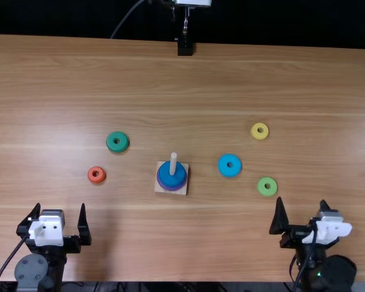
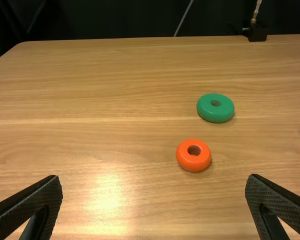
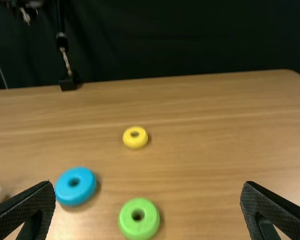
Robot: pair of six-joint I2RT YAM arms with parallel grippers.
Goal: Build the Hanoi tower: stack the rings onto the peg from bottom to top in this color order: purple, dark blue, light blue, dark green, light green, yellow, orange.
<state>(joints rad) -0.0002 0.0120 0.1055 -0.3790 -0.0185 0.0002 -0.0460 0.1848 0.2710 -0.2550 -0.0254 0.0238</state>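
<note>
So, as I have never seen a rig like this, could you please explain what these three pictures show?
This is a two-armed robot at a wooden table. The top view comes from a fixed camera above the table's near edge; the other two come from cameras on the left and right wrists, looking out past each hand's two fingers.

In the middle, a peg carries a purple ring with a dark blue ring above it. Left of it lie the dark green ring and orange ring; right of it, the light blue, light green and yellow rings.

The left hand and right hand are open, holding nothing.
</note>
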